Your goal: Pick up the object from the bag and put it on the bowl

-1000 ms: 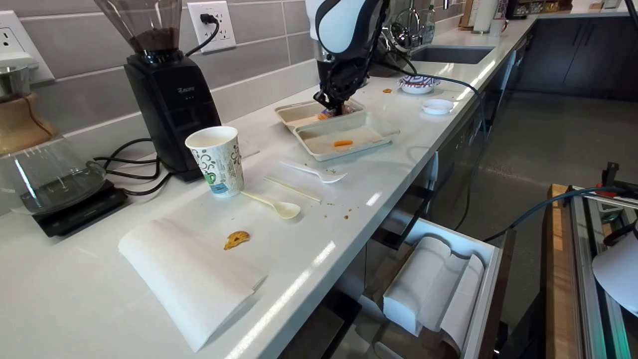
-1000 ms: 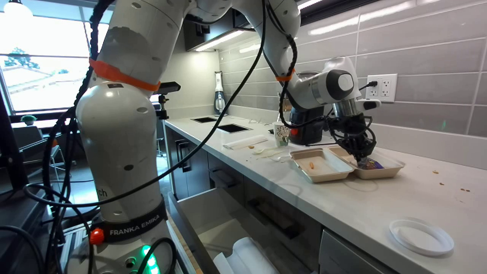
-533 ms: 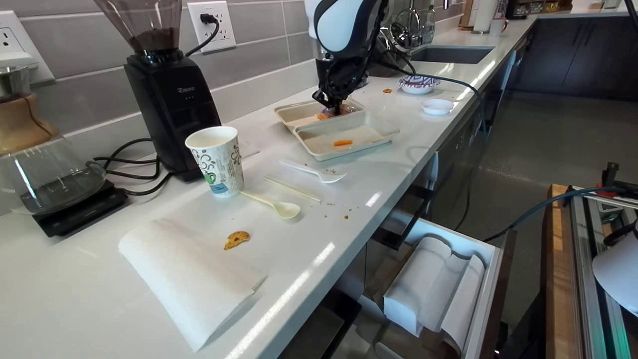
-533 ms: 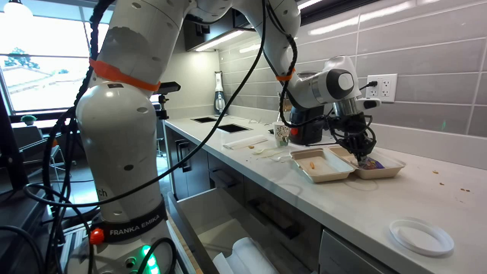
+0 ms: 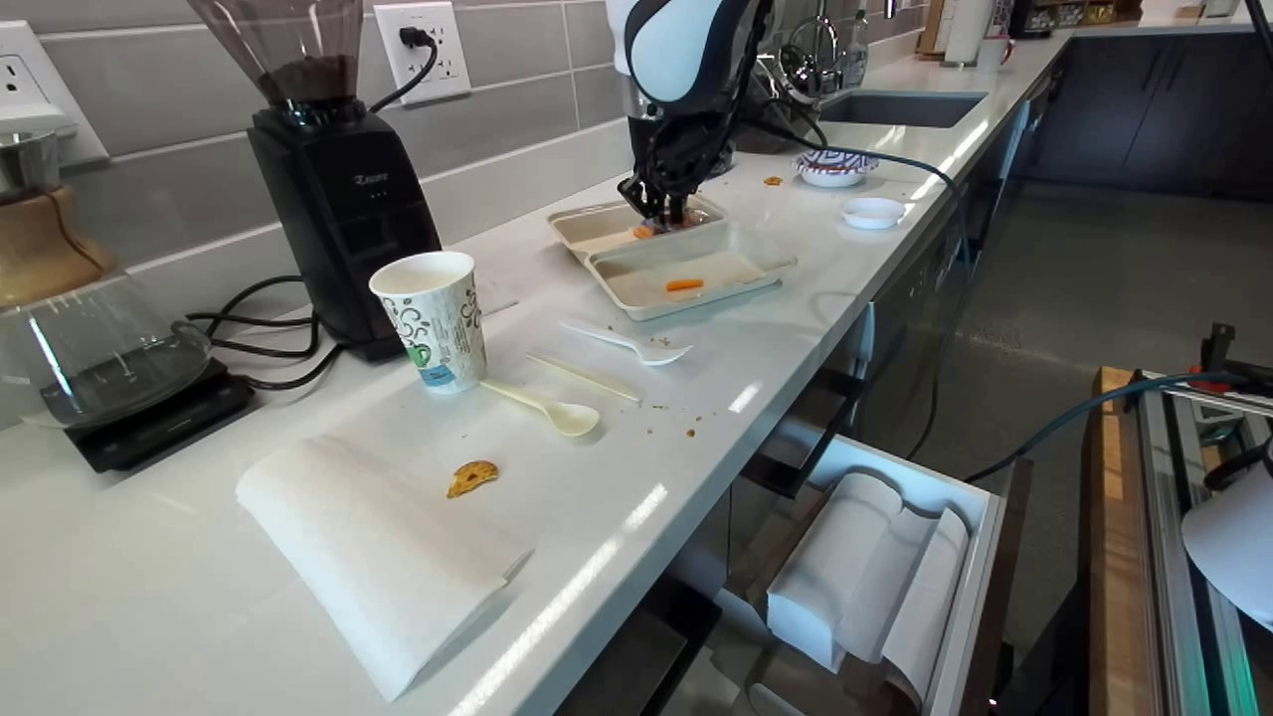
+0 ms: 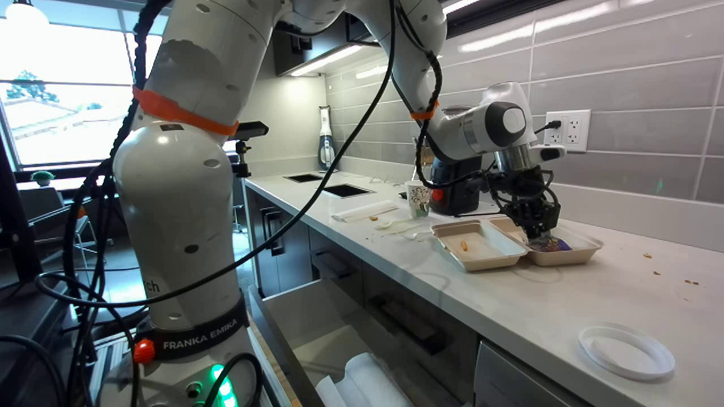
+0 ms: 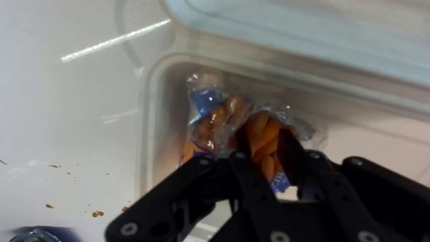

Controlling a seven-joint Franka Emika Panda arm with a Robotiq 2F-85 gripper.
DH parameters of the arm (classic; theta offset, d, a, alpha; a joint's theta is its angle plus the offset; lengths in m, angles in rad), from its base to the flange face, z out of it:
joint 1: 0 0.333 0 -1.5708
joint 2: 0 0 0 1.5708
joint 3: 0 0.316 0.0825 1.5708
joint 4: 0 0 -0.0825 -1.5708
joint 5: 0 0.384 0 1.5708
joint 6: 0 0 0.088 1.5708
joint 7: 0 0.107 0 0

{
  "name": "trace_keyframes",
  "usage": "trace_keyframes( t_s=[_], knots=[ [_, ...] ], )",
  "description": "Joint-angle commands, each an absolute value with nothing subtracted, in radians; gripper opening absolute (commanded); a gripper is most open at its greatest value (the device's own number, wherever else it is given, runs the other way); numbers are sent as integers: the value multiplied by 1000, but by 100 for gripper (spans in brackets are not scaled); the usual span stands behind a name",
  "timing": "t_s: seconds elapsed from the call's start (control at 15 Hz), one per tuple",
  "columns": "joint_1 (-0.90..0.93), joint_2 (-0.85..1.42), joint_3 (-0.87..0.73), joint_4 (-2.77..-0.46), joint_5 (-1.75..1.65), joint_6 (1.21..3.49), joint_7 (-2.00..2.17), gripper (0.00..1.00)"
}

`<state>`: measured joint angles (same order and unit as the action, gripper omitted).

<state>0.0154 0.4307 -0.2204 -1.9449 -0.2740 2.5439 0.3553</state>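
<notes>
1. My jaws stand apart by a narrow gap, dipped into the rumpled, clear plastic bag with purple-blue print (image 7: 225,122); small orange carrots (image 7: 267,132) show in that gap, and I cannot tell whether any touches my tips.
2. In the wrist view, several of these carrots slant, long axes from lower left to upper right; one lower down runs nearly up and down.
3. The bag lies in one half of the opened, beige clamshell container (image 5: 736,267); in an exterior view its purple end points right, away from my jaws.
4. In the wrist view, the container's end wall rises close on the bag's left, while compartment floor stretches off to the right.
5. A lone slim orange carrot (image 5: 684,284) lies in the other half, its long axis nearly level across an exterior view, with room around it.
6. The container sits back from the front edge of the glossy white worktop (image 6: 565,305); an open drawer (image 6: 334,336) juts out below.
7. Beyond the container, a white bowl with blue-patterned rim (image 5: 833,179) stands near a shallow, round white dish (image 5: 873,221).
</notes>
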Motion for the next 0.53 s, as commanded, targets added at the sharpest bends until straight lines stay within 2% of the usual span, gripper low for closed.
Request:
trace_keyframes(
  t_s=[0.0, 0.13, 0.27, 0.33, 0.4, 0.47],
  knots=[
    [20, 450, -226, -1933, -273, 2544, 372, 62],
    [21, 455, -226, -1931, -272, 2544, 372, 66],
    [21, 460, -226, -1931, -272, 2545, 373, 64],
    [21, 462, -226, -1931, -271, 2544, 372, 57],
    [21, 463, -226, -1931, -270, 2544, 372, 39],
    [20, 461, -226, -1932, -270, 2545, 370, 30]
  ],
)
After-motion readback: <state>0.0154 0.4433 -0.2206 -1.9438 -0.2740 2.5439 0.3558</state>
